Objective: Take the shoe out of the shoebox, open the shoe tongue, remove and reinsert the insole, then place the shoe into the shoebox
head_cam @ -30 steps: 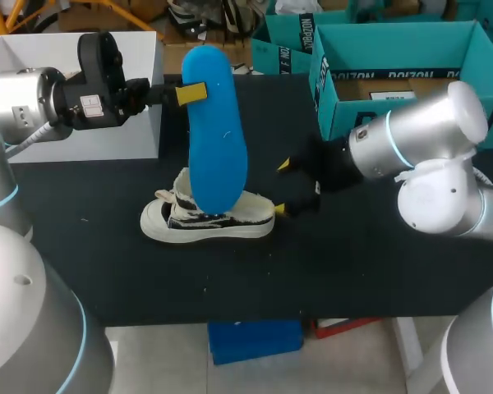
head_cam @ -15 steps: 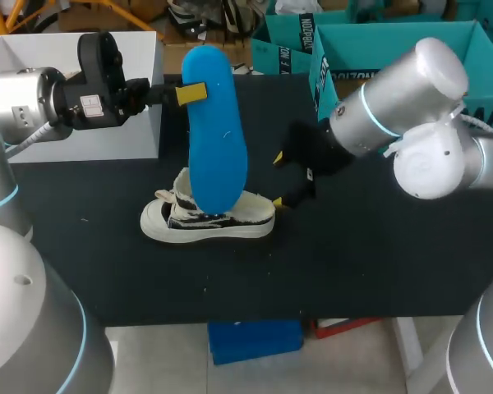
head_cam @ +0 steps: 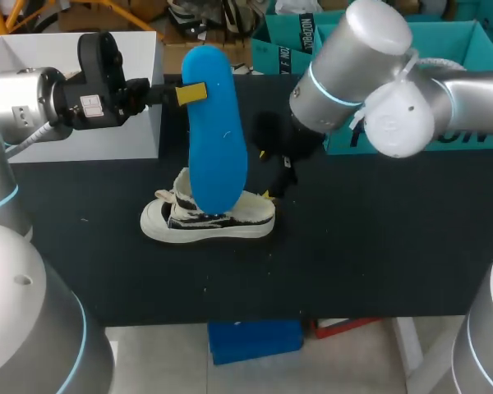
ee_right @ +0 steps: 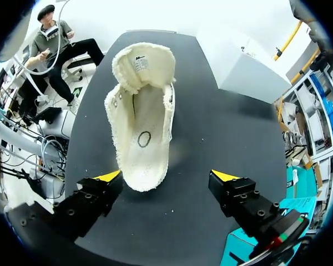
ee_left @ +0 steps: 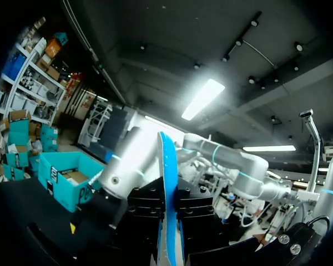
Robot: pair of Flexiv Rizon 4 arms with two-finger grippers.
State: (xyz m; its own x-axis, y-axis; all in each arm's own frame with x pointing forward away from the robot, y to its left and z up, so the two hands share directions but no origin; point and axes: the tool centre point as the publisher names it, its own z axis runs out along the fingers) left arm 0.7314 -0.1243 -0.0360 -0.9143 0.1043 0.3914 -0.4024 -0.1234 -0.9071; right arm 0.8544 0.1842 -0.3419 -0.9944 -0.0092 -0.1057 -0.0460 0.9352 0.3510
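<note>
The left tool [head_cam: 189, 93] is closed on the blue insole [head_cam: 216, 131], one yellow tip flat against its upper part. The insole stands nearly upright above the table [head_cam: 353, 246], its lower end over the shoe [head_cam: 209, 215] in the head view; whether it touches the shoe cannot be told. In the left wrist view the insole [ee_left: 167, 210] shows edge-on, pinched from both sides by the left tool [ee_left: 167, 221]

The shoe rests on its sole near the middle of the table, toe toward the left arm's side, heel toward the right arm's side. In the right wrist view the shoe [ee_right: 141, 116] lies lengthwise ahead of the right tool [ee_right: 166, 176], its tongue pulled back and the cream lining open to sight. That tool is spread wide, the heel just reaching in between its tips, with neither finger seen to grip it. In the head view the right tool [head_cam: 267, 174] hangs just beside and above the heel

The teal shoebox [head_cam: 411, 49] sits at the far right of the table, behind the right arm, well apart from the shoe. A white box [head_cam: 90, 139] stands at the far left
</note>
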